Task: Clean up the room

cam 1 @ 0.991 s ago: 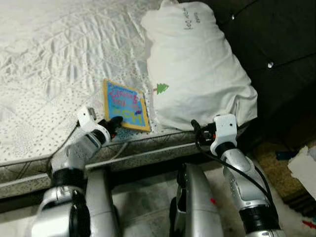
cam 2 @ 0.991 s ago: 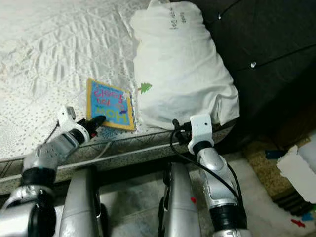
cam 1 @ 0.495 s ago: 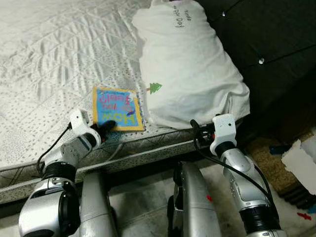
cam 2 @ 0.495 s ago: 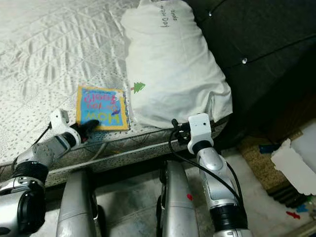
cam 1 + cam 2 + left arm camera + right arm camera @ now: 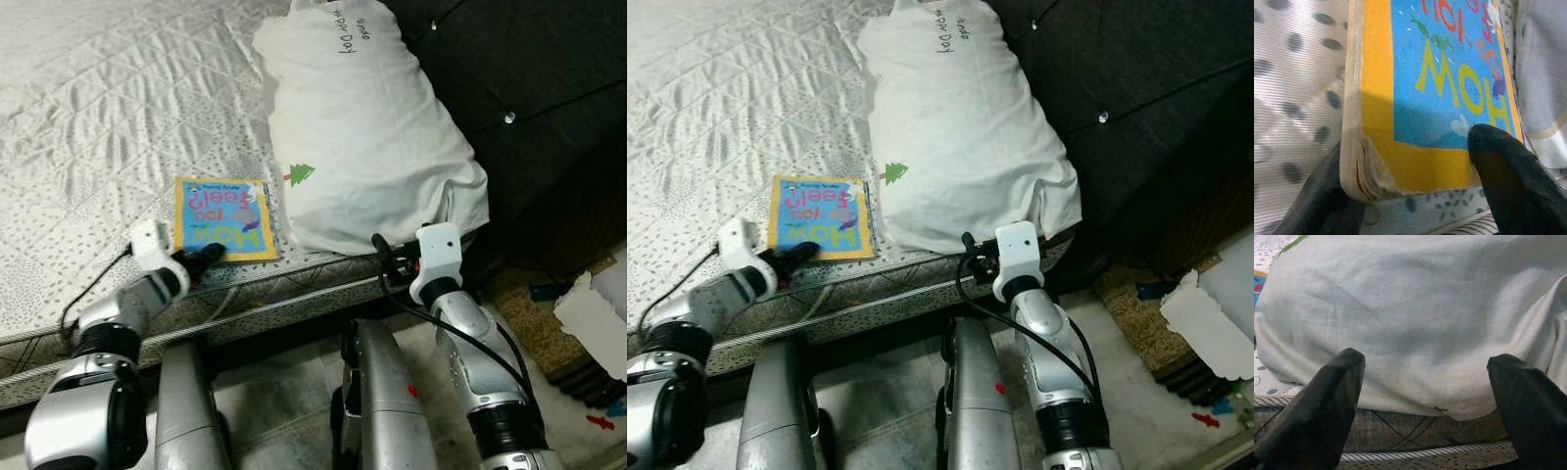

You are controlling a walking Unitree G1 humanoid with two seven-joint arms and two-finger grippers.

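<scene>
Yellow-bordered book (image 5: 223,217) beside the pillow (image 5: 362,137): left gripper (image 5: 1415,191) fingers pinch only its corner, risking slippage; right gripper (image 5: 1425,396) fingers spread before the pillow.

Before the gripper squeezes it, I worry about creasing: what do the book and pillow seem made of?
The book looks like thick glossy board: stiff, layered pages show at its worn corner. The pillow looks like soft matte cotton-type fabric, wrinkled and sagging over the mattress edge.
</scene>
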